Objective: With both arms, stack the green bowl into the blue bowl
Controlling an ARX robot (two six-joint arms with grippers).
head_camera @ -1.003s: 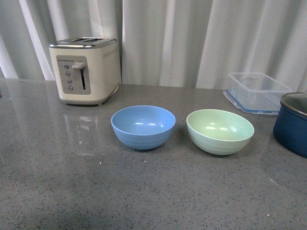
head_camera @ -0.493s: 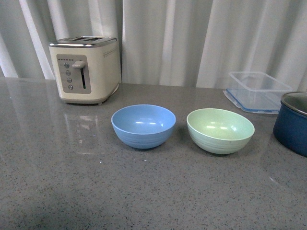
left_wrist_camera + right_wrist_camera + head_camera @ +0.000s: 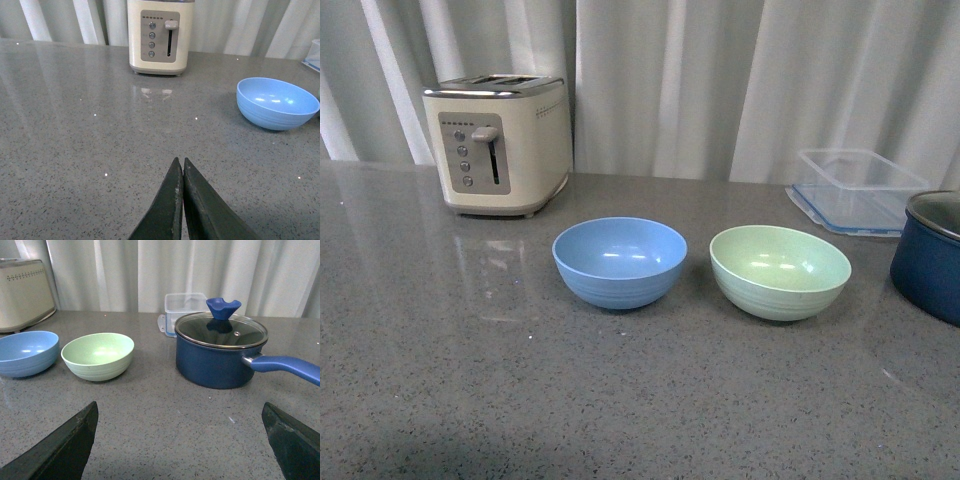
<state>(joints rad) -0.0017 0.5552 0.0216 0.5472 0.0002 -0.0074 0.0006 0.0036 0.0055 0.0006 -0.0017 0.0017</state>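
Left pincer [image 3: 181,163] closed, blue bowl [image 3: 277,102] well apart; right pincer [image 3: 180,405] spread wide, green bowl [image 3: 97,356] apart, just beside blue bowl, on tabletop [image 3: 150,415].

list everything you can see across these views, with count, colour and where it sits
counter: 1, speckled grey, under everything
curtain: 1, white, behind the counter
toaster: 1, cream with metal top, back left by the curtain
container: 1, clear plastic, back right
blue bowl: 1, light blue, mid counter, empty
green bowl: 1, pale green, empty, just right of the blue bowl, not touching it
pot: 1, dark blue, glass lid with blue knob, right of the green bowl
left end effector: 1, black, jaws shut, over bare counter
right end effector: 1, black, jaws wide open, facing green bowl and pot
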